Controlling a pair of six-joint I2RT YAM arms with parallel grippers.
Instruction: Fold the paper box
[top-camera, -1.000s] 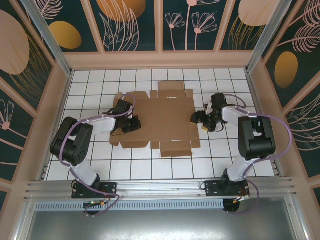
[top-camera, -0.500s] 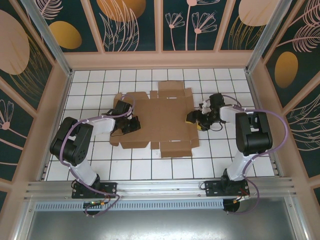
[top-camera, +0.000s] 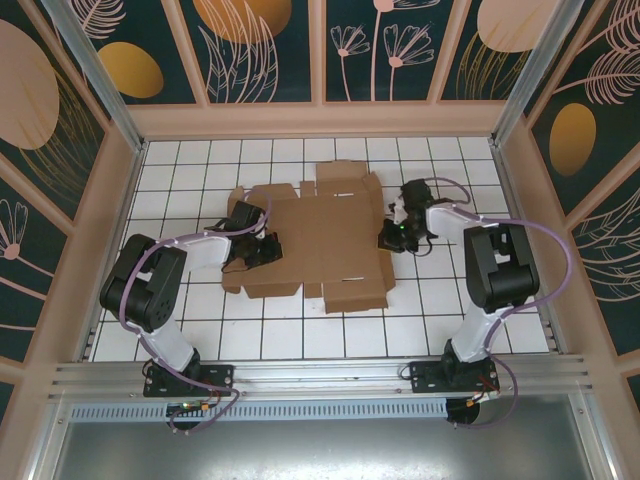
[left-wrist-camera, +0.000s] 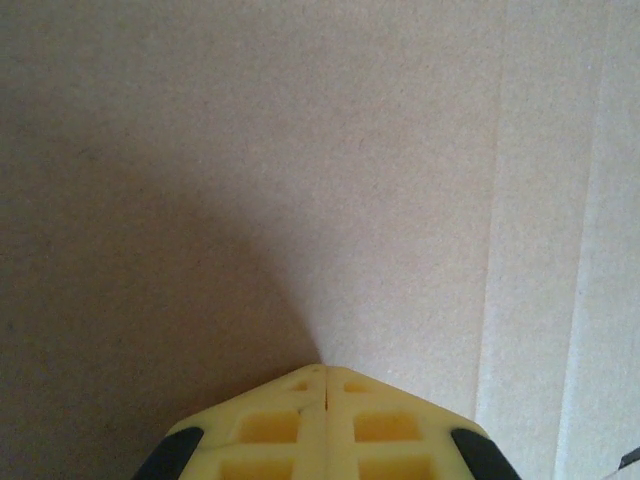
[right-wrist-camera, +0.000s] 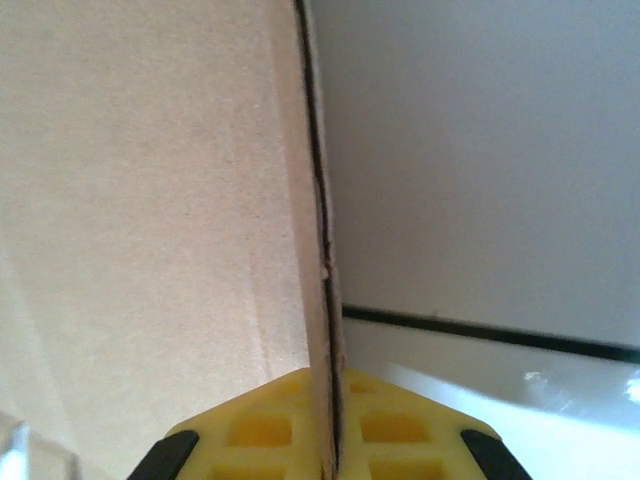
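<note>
Tiled surface (top-camera: 200, 320): flat box (top-camera: 320, 240) lies between the hands; right hand (top-camera: 388, 238) just moved in and pinched the flap edge at its tips; left hand (top-camera: 266, 250), closed empty, rests tip-down on cardboard. Probably ready to raise that flap.

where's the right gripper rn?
In the top view the right gripper sits at the right edge of the flat paper box, mid-table. The right wrist view shows it shut on that cardboard edge.
</note>
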